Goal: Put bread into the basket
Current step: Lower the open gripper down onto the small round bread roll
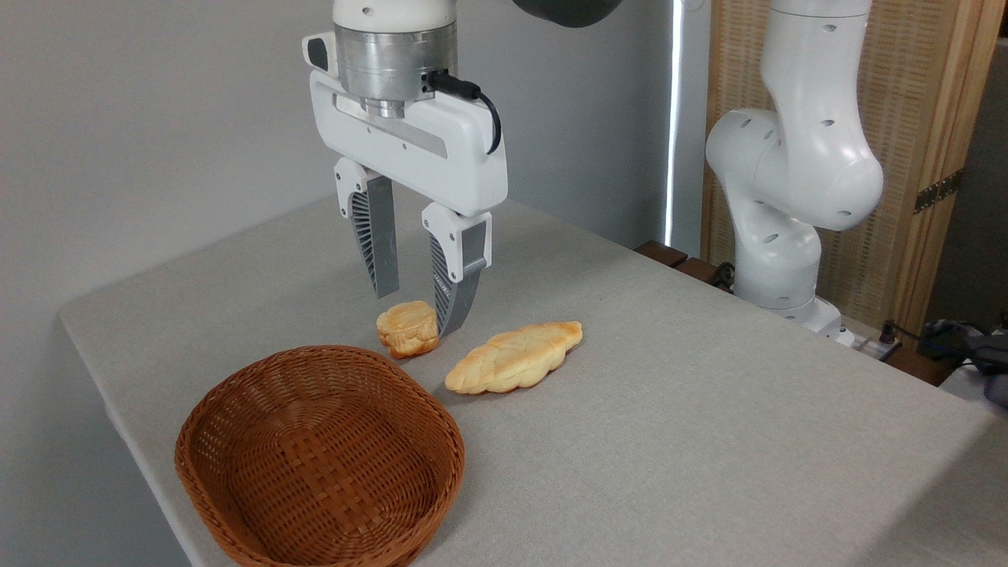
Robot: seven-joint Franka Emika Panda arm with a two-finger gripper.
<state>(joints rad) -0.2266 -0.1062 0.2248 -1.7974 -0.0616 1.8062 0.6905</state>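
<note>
Wicker basket (319, 457) nearest – bread (407, 327) beyond, below open jaws; no lettering legible.

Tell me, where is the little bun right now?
The bun sits on the table near the middle of the picture, just behind the basket and left of the braided loaf, with the open end effector above it.

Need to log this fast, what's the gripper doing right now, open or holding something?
Gripper: open, holding nothing, fingers above the bread on the table.
</note>
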